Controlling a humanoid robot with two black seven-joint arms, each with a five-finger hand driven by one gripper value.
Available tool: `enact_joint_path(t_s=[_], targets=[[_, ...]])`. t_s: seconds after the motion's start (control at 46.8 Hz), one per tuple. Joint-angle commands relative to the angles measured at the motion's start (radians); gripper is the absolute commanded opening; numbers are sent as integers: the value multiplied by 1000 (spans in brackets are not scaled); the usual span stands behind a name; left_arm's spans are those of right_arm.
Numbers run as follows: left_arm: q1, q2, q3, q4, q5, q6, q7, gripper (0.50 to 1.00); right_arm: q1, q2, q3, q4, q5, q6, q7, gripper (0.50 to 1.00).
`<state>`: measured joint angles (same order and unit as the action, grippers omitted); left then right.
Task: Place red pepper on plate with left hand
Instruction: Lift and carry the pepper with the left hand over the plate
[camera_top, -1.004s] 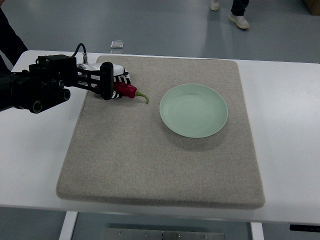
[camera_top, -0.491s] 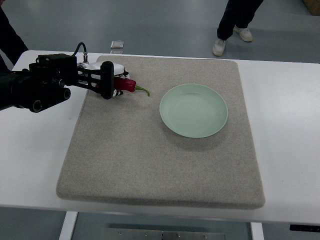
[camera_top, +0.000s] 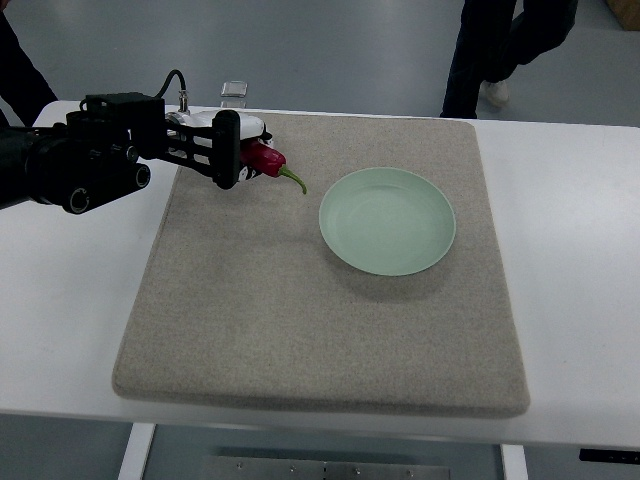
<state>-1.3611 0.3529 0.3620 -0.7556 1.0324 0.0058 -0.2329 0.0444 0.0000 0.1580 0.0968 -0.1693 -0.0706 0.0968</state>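
A glossy, smooth skin is shown by the red pepper (camera_top: 264, 159), which is gripped in the left hand (camera_top: 232, 150) of matt black and white plastic. Beneath the hand, a rough, felt-like beige mat (camera_top: 300, 320) is laid on a smooth white table (camera_top: 570, 300). To the hand's right, a smooth, softly glazed pale green plate (camera_top: 388, 221) is seen.

One red pepper (camera_top: 263, 159), one green plate (camera_top: 388, 221), one grey mat (camera_top: 300, 320) on one white table (camera_top: 570, 300). One robot hand (camera_top: 228, 150) shows, one person's legs (camera_top: 510, 45) beyond the far edge.
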Motion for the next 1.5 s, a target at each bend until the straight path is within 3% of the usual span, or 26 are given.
enact_joint_path(t_s=[0.0,0.705,1.068,1.474], targets=[[-15,-5,0,-1,0,-3,0,500,0,0,0,1,1,0,0,932],[-98,-133,2,-16,11,-18,0,500,0,0,0,0,1,0,0,932],[-99,-245,2,-16,11,-18,-2,500,0,0,0,0,1,0,0,932],[-81,-299,5,-18,38,-18,-3,500,0,0,0,0,-1,0,0,932]])
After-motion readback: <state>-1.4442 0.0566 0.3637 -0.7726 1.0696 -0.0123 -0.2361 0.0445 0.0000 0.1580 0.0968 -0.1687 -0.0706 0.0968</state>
